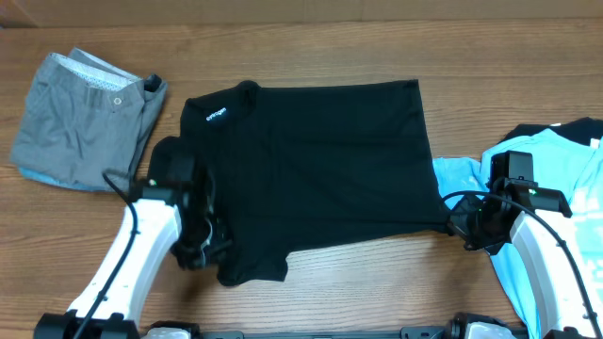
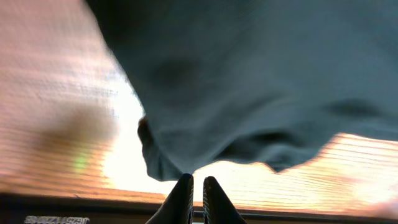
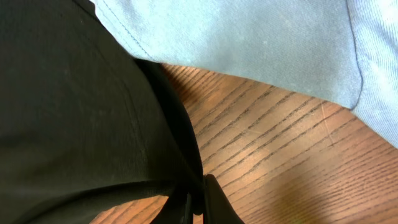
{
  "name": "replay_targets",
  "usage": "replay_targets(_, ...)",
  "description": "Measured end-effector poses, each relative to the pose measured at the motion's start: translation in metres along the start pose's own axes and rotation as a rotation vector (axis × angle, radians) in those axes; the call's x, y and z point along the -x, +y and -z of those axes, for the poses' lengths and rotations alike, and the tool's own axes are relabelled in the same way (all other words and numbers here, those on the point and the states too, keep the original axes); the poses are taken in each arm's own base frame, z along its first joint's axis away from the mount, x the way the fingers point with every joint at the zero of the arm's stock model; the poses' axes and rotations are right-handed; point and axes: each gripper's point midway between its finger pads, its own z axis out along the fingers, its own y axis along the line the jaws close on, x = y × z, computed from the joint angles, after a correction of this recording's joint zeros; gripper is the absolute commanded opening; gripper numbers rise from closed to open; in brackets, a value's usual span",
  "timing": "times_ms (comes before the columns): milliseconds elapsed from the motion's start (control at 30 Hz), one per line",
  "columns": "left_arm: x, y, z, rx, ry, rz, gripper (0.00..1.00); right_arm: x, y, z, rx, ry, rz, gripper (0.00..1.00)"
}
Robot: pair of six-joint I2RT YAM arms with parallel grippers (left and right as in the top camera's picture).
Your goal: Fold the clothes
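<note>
You have the black T-shirt (image 1: 320, 169) spread over the middle of the tabletop (image 1: 377, 282). Its collar points left and has small white print beside it, and its near-left corner is bunched. The light blue T-shirt (image 1: 577, 160) lies at the right, touching the black one's edge. The grey shorts (image 1: 80, 118) sit folded at the far left, with a button showing.

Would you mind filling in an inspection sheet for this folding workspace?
Surface: wooden table.
Job's things: black T-shirt spread at centre; grey shorts folded, far left; light blue T-shirt at right.
Clutter: nothing seen.
Grippers: left gripper nearly closed at the black T-shirt's edge, grip unclear; right gripper shut on its corner.
Cables: left black cable; right black cable.
Surroundings: nothing seen.
</note>
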Motion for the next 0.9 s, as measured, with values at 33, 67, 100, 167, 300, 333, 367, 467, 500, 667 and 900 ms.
replay_targets(33,-0.006,0.005,-0.008,0.007,0.021,0.022,0.11,0.000,0.000,0.000,0.000,0.000,0.000,0.05)
replay_targets(67,-0.010,0.008,-0.013,0.012,0.039,0.040,0.11,0.000,0.000,0.000,0.000,0.000,0.000,0.05)
replay_targets(100,-0.014,0.011,-0.017,0.014,0.051,0.054,0.11,0.000,0.000,0.000,0.000,0.000,0.000,0.05)
replay_targets(167,-0.016,0.013,-0.023,0.017,0.059,0.071,0.12,0.000,0.000,0.000,0.000,-0.001,0.000,0.05)
replay_targets(300,-0.007,0.013,-0.036,-0.006,0.012,0.071,0.16,0.000,0.000,0.000,0.000,-0.001,0.000,0.05)
replay_targets(333,-0.004,0.012,-0.039,-0.014,-0.001,0.069,0.16,0.000,0.000,0.000,0.000,0.000,0.000,0.05)
replay_targets(367,-0.002,0.012,-0.043,-0.022,-0.014,0.065,0.17,0.000,0.000,0.000,0.000,0.000,0.000,0.05)
replay_targets(467,-0.004,0.016,-0.053,-0.025,-0.015,0.067,0.17,0.000,0.000,0.000,0.000,0.000,0.000,0.05)
replay_targets(500,-0.005,0.016,-0.055,-0.034,-0.011,0.066,0.18,0.000,0.000,0.000,0.000,0.000,0.000,0.05)
replay_targets(667,-0.007,0.010,-0.057,-0.084,-0.021,0.048,0.15,0.000,0.000,0.000,0.000,0.000,0.000,0.05)
replay_targets(900,-0.012,0.001,-0.059,-0.141,0.007,0.019,0.04,0.000,0.000,0.000,0.000,0.001,0.000,0.05)
